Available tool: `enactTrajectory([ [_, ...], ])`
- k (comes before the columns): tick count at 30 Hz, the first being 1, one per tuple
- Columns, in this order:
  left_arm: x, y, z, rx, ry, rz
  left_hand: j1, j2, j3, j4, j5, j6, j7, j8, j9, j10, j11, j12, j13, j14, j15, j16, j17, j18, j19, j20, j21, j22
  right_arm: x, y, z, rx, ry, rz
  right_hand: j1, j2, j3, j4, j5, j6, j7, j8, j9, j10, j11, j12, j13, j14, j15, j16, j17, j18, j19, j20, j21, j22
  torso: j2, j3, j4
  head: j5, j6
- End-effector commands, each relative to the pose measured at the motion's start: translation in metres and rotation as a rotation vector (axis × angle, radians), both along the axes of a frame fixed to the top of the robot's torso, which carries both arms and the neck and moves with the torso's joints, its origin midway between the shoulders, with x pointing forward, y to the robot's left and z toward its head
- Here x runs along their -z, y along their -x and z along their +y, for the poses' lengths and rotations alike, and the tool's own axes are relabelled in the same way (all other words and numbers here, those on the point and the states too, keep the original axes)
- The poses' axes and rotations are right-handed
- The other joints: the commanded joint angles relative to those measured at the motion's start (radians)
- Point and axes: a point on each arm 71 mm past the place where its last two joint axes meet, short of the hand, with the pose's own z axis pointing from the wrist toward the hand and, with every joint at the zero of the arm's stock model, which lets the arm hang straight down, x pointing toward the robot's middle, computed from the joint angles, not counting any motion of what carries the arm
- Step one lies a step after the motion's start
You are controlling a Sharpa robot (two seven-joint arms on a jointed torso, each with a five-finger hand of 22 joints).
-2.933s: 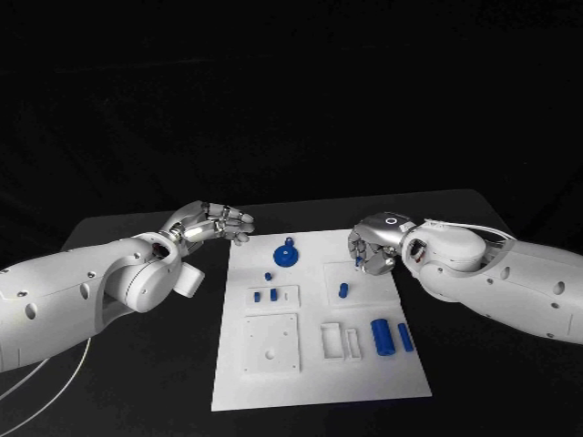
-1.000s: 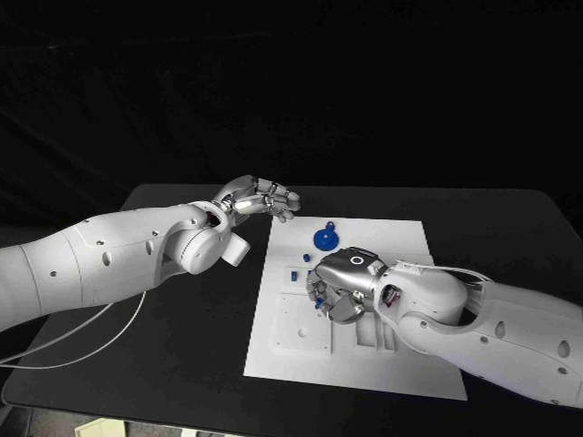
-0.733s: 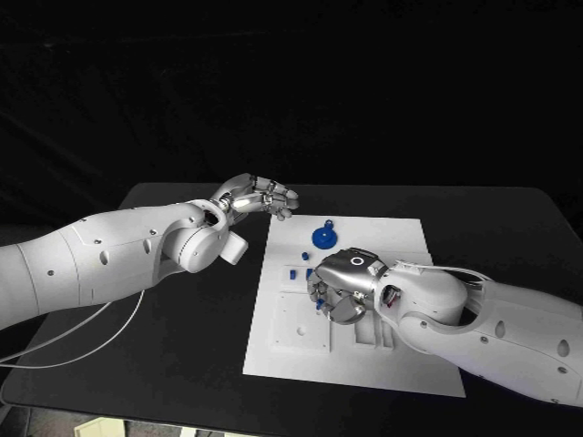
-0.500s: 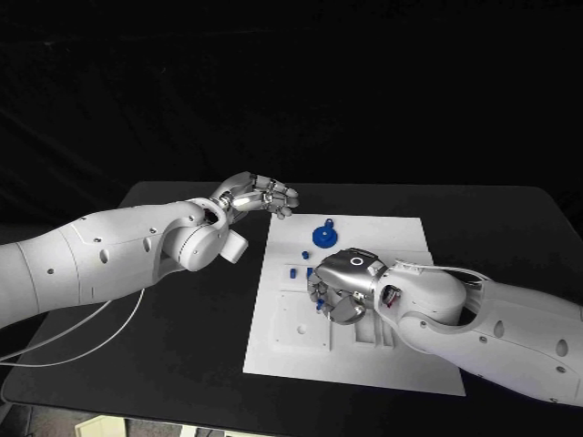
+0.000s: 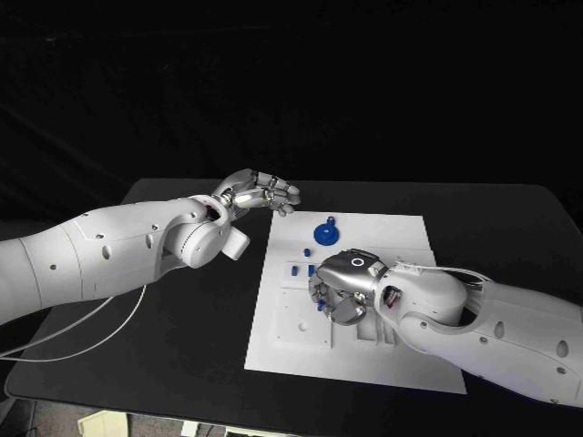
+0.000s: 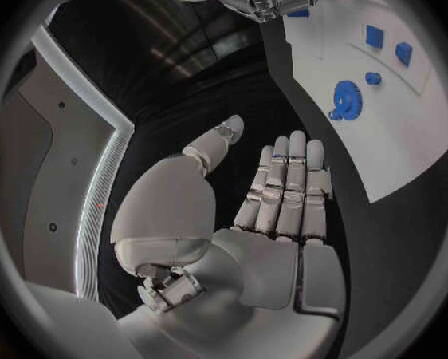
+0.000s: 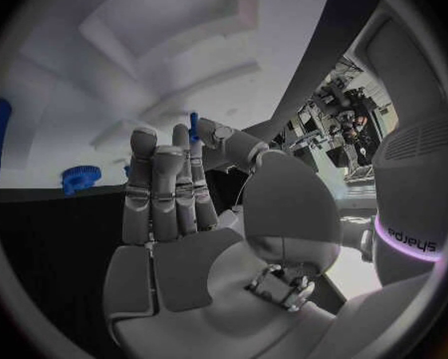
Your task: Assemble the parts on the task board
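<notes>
The white rectangular task board (image 5: pixel 404 232) lies in the middle of the black table (image 5: pixel 173 355), and the robot's right hand (image 5: pixel 341 289) hangs over the board's centre, its silver fingers curled downward. In the right wrist view a small thin blue pin (image 7: pixel 193 126) stands upright, pinched between the thumb and a fingertip, while the other fingers (image 7: pixel 155 185) lie side by side, close together and nearly straight. From the right hand, a blue round gear-like part with a small tab (image 5: pixel 324 235) lies on the board at about 12 o'clock, near the far edge; the left wrist view shows the same part (image 6: pixel 346 100) flat on the white surface. Two small blue pegs (image 5: pixel 293 269) sit in the board at about 10 o'clock from the right hand, just beside it, with another small blue piece (image 5: pixel 302 252) between them and the gear-like part. The left hand (image 5: pixel 256 194) hovers above the bare table off the board's far left corner, at about 10 o'clock from the gear-like part and apart from the board. In its own wrist view the left hand (image 6: pixel 274 207) holds nothing: its fingers (image 6: pixel 288 183) lie straight and pressed together, the thumb (image 6: pixel 214 143) standing apart.
</notes>
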Motion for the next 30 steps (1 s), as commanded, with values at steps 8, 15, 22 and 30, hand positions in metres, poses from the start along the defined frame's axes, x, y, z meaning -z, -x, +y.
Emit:
enactTrajectory([
  [8, -0.002, 0.0, 0.0, 0.002, 0.006, -0.01, 0.005, -0.009, -0.002, 0.004, 0.004, -0.006, -0.001, 0.003, -0.002, -0.007, 0.0, 0.0, -0.003, -0.01, 0.002, -0.005, 0.002, 0.015, -0.006, 0.005, -0.007, 0.002, 0.003, -0.001, -0.002, 0.001, 0.037, -0.006, -0.001, 0.007, -0.002, -0.003, 0.007, 0.008, -0.002, 0.002, 0.002, 0.004, 0.001, -0.007, 0.003, -0.002, -0.006, 0.005, 0.001, 0.018, 0.002, -0.006, 0.006, 0.021, 0.0, 0.0002, -0.0001, 0.002, -0.005],
  [15, -0.002, 0.001, 0.0, 0.003, 0.005, -0.009, 0.005, -0.009, -0.002, 0.005, 0.004, -0.007, 0.0, 0.003, -0.002, -0.008, 0.001, 0.0, -0.003, -0.01, 0.002, -0.006, 0.003, 0.015, -0.007, 0.005, -0.008, 0.002, 0.004, -0.001, -0.002, 0.003, 0.05, -0.02, -0.002, 0.007, -0.003, -0.004, 0.009, 0.008, -0.002, 0.001, 0.003, 0.004, 0.001, -0.007, 0.004, -0.002, -0.006, 0.006, 0.001, 0.018, 0.002, -0.006, 0.006, 0.021, 0.001, 0.0003, -0.0002, 0.001, -0.007],
  [22, -0.002, 0.001, 0.0, 0.005, 0.006, -0.008, 0.005, -0.01, -0.002, 0.005, 0.004, -0.007, 0.0, 0.003, -0.002, -0.008, 0.001, 0.0, -0.003, -0.011, 0.002, -0.007, 0.004, 0.015, -0.007, 0.006, -0.008, 0.003, 0.009, 0.001, 0.001, -0.01, 0.072, -0.014, -0.002, 0.007, -0.003, -0.005, 0.01, 0.008, -0.002, 0.001, 0.004, 0.004, 0.001, -0.008, 0.005, -0.002, -0.006, 0.006, 0.001, 0.018, 0.001, -0.006, 0.007, 0.021, 0.0, -0.0003, -0.0002, -0.001, -0.009],
  [30, -0.002, 0.001, -0.001, 0.006, 0.005, -0.005, 0.005, -0.01, -0.002, 0.006, 0.004, -0.008, 0.0, 0.004, -0.002, -0.008, 0.001, 0.0, -0.004, -0.011, 0.002, -0.008, 0.005, 0.015, -0.007, 0.006, -0.009, 0.003, 0.014, 0.005, 0.006, -0.024, 0.075, 0.005, -0.002, 0.007, -0.003, -0.005, 0.01, 0.007, -0.002, 0.001, 0.004, 0.004, 0.001, -0.008, 0.006, -0.002, -0.006, 0.007, 0.001, 0.018, 0.001, -0.006, 0.007, 0.021, 0.0, -0.0007, 0.0008, -0.003, -0.009],
])
